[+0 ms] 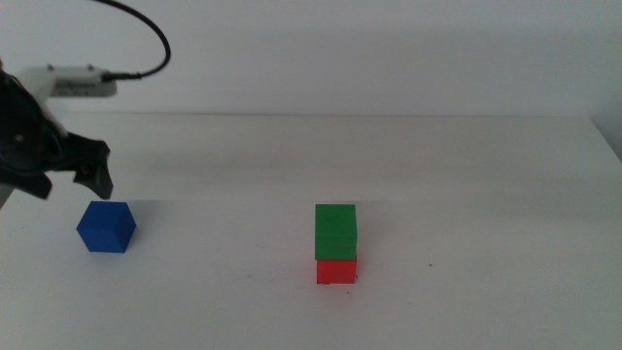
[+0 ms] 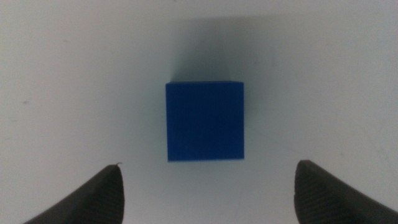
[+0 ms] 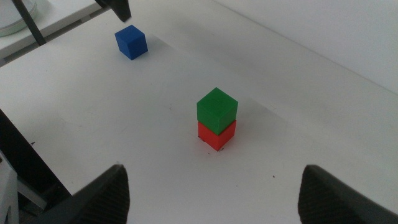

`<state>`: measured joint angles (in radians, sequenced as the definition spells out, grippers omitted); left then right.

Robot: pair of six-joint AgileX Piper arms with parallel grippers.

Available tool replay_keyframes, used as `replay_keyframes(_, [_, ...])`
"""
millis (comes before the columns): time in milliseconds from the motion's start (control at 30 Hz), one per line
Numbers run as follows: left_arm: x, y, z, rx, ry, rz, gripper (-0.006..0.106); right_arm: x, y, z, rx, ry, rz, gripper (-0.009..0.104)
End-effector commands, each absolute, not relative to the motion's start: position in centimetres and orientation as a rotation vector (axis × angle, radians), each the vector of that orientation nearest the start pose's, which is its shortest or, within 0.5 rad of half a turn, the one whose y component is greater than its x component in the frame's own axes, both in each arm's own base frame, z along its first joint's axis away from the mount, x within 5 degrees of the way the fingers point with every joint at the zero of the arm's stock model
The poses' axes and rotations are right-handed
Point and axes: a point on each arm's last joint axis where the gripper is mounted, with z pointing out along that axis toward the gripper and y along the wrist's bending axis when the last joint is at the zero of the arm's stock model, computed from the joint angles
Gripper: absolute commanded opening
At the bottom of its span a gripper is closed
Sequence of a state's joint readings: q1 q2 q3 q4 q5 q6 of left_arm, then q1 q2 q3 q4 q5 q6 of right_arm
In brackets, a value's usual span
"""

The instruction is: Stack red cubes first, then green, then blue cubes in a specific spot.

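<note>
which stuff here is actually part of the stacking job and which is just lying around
Part of the job:
- red cube, bottom of the stack
- green cube, sitting on the red
- blue cube, alone on the table
- left gripper, open, above the blue cube
- right gripper, open, waiting back from the stack

Just lying about:
- black cable
- white table

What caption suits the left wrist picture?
Open left end effector poised above the blue cube on the white table.
</note>
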<state>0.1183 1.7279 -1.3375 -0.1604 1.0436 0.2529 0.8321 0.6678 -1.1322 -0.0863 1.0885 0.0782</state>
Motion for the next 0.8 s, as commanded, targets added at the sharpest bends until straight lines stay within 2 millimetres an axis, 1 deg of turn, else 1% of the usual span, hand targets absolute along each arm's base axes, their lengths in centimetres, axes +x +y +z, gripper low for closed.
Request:
replay_keyframes(0, [35.7,2.9,24.1,0.102,2.904,-0.173,0.094,6.1,5.5,43.2,-0.781,1.972,0.423,0.087])
replay_keyframes(100, [36.6,2.8,22.3,0.103,2.913,-0.201,0.094,6.1,5.5,43.2,-0.781,1.972,0.423,0.087])
replay_keyframes(233, [37.4,2.9,20.5,0.101,2.923,-0.218,0.094,6.1,5.5,43.2,-0.781,1.972,0.423,0.087])
replay_keyframes(633, [38.5,3.0,17.1,0.105,2.957,-0.227,0.093,6.1,5.5,43.2,-0.781,1.972,0.423,0.087])
replay_keyframes(667, [38.5,3.0,16.6,0.102,2.972,-0.235,0.093,6.1,5.5,43.2,-0.781,1.972,0.423,0.087])
replay_keyframes(767, [38.6,2.9,16.1,0.11,2.987,-0.245,0.09,6.1,5.5,43.2,-0.781,1.972,0.423,0.087])
